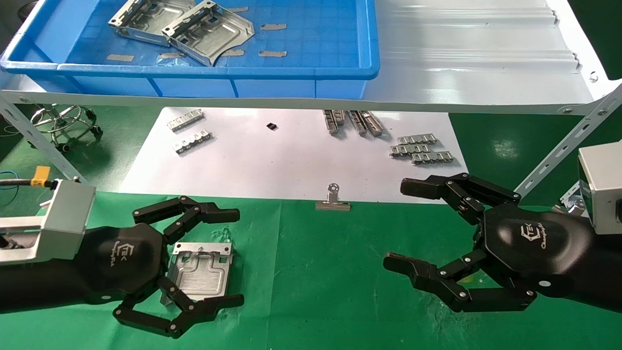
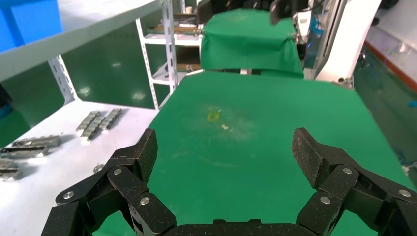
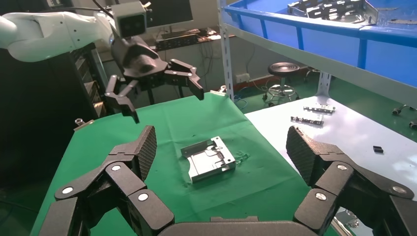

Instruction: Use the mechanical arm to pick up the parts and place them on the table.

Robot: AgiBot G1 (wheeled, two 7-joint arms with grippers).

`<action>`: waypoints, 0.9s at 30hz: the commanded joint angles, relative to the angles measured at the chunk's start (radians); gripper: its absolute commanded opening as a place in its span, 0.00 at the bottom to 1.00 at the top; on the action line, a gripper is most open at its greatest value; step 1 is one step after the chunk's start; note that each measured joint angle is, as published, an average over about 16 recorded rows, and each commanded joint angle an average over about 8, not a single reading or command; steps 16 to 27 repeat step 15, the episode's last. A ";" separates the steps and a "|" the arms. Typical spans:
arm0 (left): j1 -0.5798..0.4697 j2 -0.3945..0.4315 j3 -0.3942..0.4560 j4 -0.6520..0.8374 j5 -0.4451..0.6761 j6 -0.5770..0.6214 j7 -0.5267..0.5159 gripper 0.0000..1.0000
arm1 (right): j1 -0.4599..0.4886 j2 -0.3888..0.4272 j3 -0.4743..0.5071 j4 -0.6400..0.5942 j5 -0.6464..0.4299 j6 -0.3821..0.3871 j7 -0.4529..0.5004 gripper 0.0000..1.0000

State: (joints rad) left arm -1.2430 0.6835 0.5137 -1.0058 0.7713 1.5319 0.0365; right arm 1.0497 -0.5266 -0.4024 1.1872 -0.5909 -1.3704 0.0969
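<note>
One silver plate (image 1: 201,270) lies flat on the green table (image 1: 330,282), partly under my left hand; it also shows in the right wrist view (image 3: 209,160). My left gripper (image 1: 239,256) is open and empty, and in the right wrist view (image 3: 167,104) it hangs clear above the plate. Its own view (image 2: 226,152) shows only bare cloth between the fingers. Two more plates (image 1: 146,17) (image 1: 209,31) lie in the blue bin (image 1: 218,73) on the white shelf. My right gripper (image 1: 394,223) is open and empty over the table's right side.
The white shelf (image 1: 476,63) overhangs the back of the workspace on upright legs. A white paper sheet (image 1: 272,160) carries toothed strips (image 1: 422,148) and a small black piece (image 1: 272,126). A binder clip (image 1: 333,201) sits at the paper's front edge.
</note>
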 commanded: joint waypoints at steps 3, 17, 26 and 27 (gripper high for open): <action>0.039 -0.017 -0.055 -0.065 -0.010 -0.008 -0.052 1.00 | 0.000 0.000 0.000 0.000 0.000 0.000 0.000 1.00; 0.143 -0.061 -0.199 -0.237 -0.035 -0.031 -0.191 1.00 | 0.000 0.000 0.000 0.000 0.000 0.000 0.000 1.00; 0.143 -0.061 -0.199 -0.237 -0.035 -0.031 -0.191 1.00 | 0.000 0.000 0.000 0.000 0.000 0.000 0.000 1.00; 0.143 -0.061 -0.199 -0.237 -0.035 -0.031 -0.191 1.00 | 0.000 0.000 0.000 0.000 0.000 0.000 0.000 1.00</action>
